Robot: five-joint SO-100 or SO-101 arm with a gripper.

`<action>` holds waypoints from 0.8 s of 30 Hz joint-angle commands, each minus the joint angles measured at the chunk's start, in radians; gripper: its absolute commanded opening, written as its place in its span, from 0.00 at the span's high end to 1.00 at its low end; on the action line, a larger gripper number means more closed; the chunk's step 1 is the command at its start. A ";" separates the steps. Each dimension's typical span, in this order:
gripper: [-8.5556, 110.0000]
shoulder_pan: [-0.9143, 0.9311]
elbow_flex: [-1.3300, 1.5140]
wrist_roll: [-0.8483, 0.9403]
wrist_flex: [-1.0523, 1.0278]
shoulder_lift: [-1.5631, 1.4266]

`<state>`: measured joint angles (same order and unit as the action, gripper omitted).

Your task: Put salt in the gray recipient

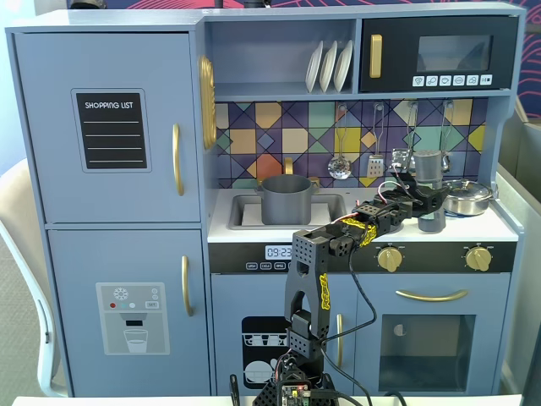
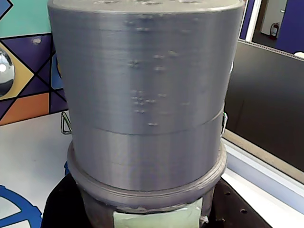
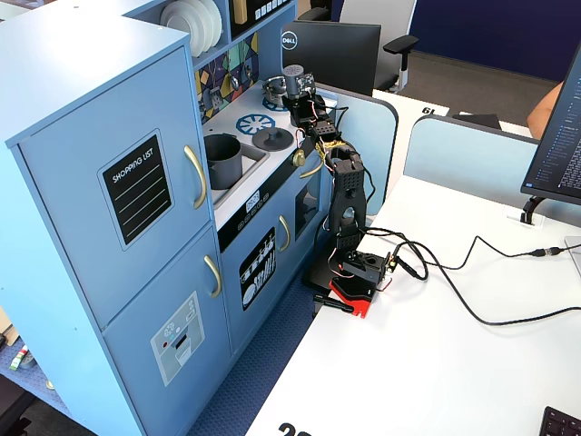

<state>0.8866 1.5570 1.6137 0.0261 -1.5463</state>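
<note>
The salt (image 1: 430,167) is a tall gray shaker standing upright at the right end of the toy kitchen counter. My gripper (image 1: 428,203) is shut on its lower body. In the wrist view the salt's gray cap (image 2: 142,71) fills the frame, with the pale green label (image 2: 159,219) at the bottom and black fingers (image 2: 59,209) on either side. The gray recipient (image 1: 286,200) is a dark matte pot sitting in the sink, well to the left of the salt. From the side, the salt (image 3: 292,78) rises above the gripper (image 3: 297,96), and the gray recipient (image 3: 222,160) is nearer the camera.
A shiny silver pan (image 1: 467,198) sits just right of the shaker. A flat dark lid (image 3: 271,138) lies on the counter between the shaker and the sink. A ladle (image 1: 340,167) and a spatula (image 1: 375,165) hang on the backsplash. The gold faucet (image 1: 288,166) stands behind the pot.
</note>
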 commanded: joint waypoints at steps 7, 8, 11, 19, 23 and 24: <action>0.93 -0.074 -0.097 -0.183 -0.037 -0.149; 0.93 -0.086 -0.101 -0.201 -0.046 -0.172; 0.93 -0.126 -0.106 -0.183 -0.091 -0.239; 0.93 -0.229 -0.313 -0.305 -0.423 -0.318; 0.93 -0.310 -0.456 -0.411 -0.638 -0.328; 0.93 -0.331 -0.462 -0.419 -0.649 -0.339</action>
<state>0.6289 1.2548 1.2640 -0.5354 -1.7794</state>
